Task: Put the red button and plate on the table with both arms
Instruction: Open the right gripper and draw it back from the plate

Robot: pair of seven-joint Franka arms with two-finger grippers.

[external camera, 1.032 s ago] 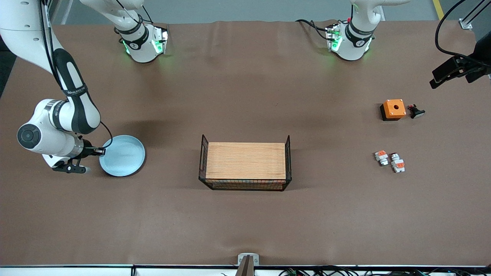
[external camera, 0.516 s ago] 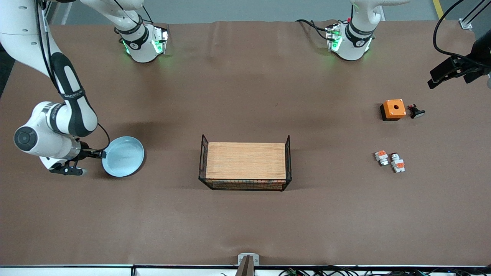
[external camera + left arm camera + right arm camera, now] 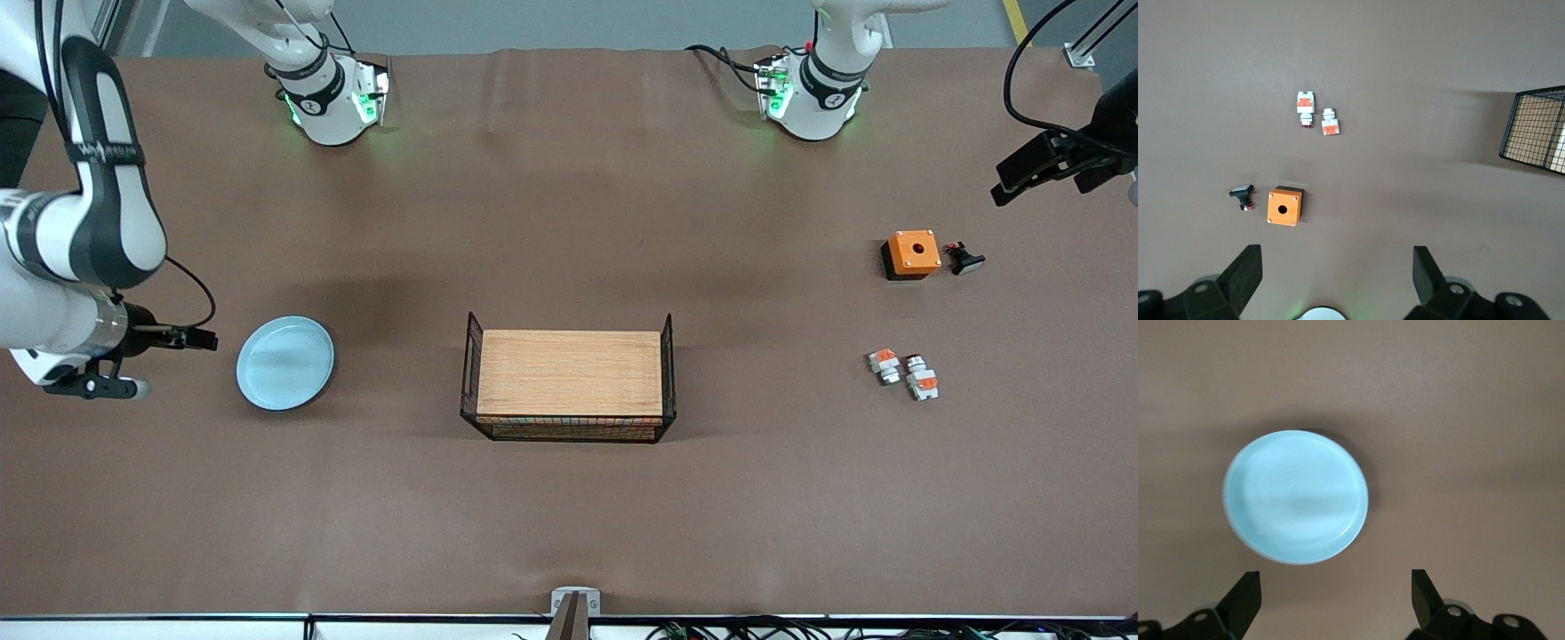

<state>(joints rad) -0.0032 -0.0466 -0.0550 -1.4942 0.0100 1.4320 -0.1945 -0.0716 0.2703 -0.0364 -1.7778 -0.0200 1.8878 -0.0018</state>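
The pale-blue plate (image 3: 285, 363) lies flat on the brown table (image 3: 569, 516) toward the right arm's end; it also shows in the right wrist view (image 3: 1296, 497). My right gripper (image 3: 204, 339) is open and empty beside the plate, apart from its rim, with both fingers spread wide in the right wrist view (image 3: 1333, 600). The red button (image 3: 921, 379) lies on the table toward the left arm's end and shows in the left wrist view (image 3: 1305, 110). My left gripper (image 3: 1009, 182) is open and empty, high over that end of the table (image 3: 1337, 273).
A black wire rack with a wood top (image 3: 569, 378) stands mid-table. A shorter white-orange piece (image 3: 885, 364) lies beside the button. An orange box with a hole (image 3: 911, 253) and a small black part (image 3: 965, 260) lie farther from the front camera.
My right gripper has let go of the plate's rim and drawn back toward the right arm's end of the table. The plate has settled flat. The left arm has barely moved.
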